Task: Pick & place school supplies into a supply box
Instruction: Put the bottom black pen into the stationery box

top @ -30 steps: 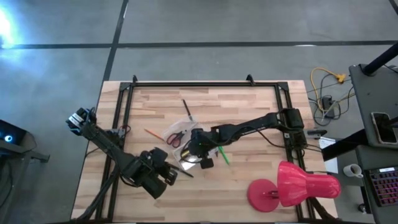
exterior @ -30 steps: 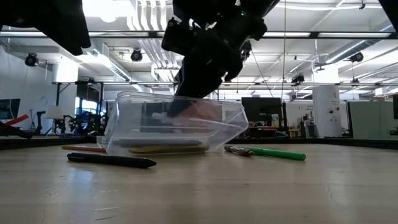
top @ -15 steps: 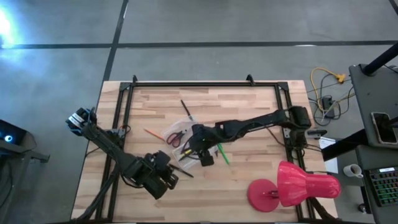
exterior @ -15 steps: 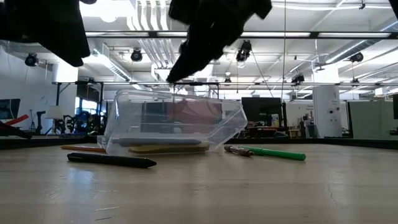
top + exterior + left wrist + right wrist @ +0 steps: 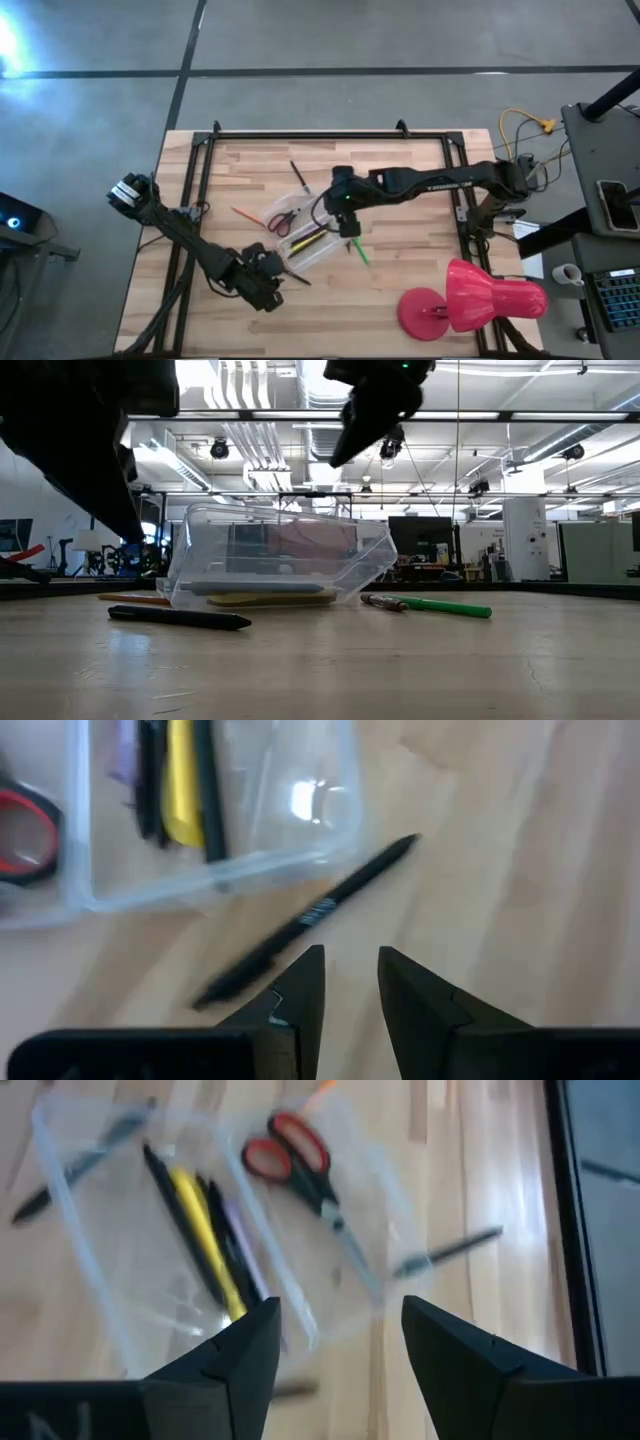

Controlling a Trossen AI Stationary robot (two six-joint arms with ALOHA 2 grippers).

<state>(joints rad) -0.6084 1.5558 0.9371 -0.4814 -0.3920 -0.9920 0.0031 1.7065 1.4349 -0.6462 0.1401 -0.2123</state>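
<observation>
The right tool [image 5: 345, 213] hangs released above the clear supply box [image 5: 303, 238]. The left tool [image 5: 350, 982], fingers slightly parted and empty, hovers near the black pen [image 5: 305, 922] beside the box; grasping it seems next.

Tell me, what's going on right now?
Right gripper open, empty, above supply box. Left gripper hovering over black pen beside box. Green pen also outside.

A: Tally's in: one clear box [image 5: 318, 247], one pair of scissors [image 5: 283, 220], one pink lamp [image 5: 470, 300].
B: And nine pens and pencils [image 5: 210, 1230], I make it, four boxed, five loose.
</observation>
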